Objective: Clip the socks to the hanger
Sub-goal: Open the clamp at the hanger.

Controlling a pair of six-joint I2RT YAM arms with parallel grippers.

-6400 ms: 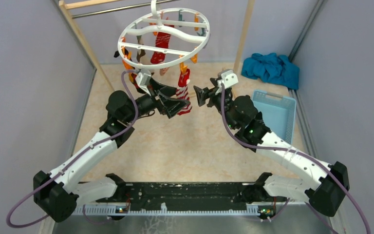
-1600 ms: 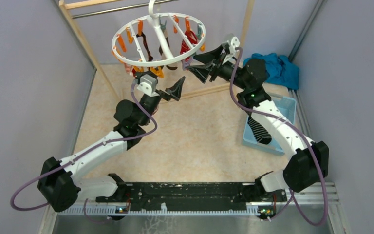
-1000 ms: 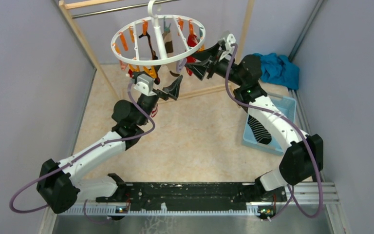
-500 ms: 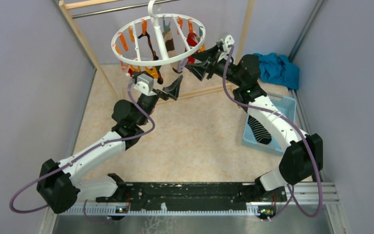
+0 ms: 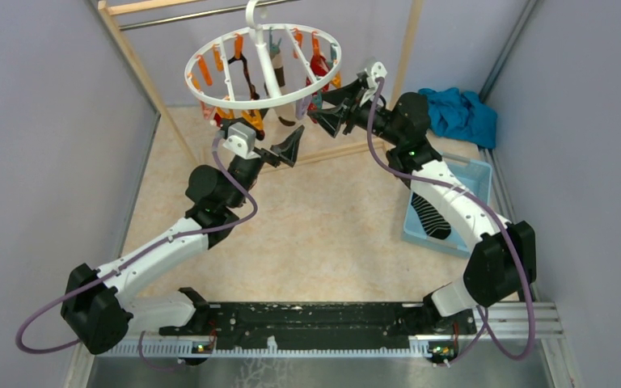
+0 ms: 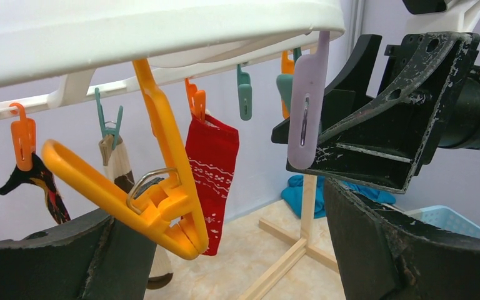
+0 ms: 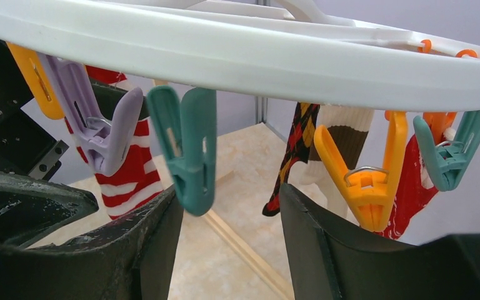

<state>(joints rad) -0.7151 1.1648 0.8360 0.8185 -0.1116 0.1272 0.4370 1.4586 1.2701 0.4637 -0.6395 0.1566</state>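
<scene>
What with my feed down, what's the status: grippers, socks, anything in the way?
Left gripper open, empty, below hanger. Right gripper open, teal clip between its jaws, ungripped. Several socks clipped; one striped sock in basket. Nothing blocking.

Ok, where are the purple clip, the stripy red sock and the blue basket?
purple clip (image 6: pixel 305 106): left wrist view, its long side.
stripy red sock (image 7: pixel 125 187): right wrist view, striped middle.
blue basket (image 5: pixel 477 182): top view, right wall.
</scene>
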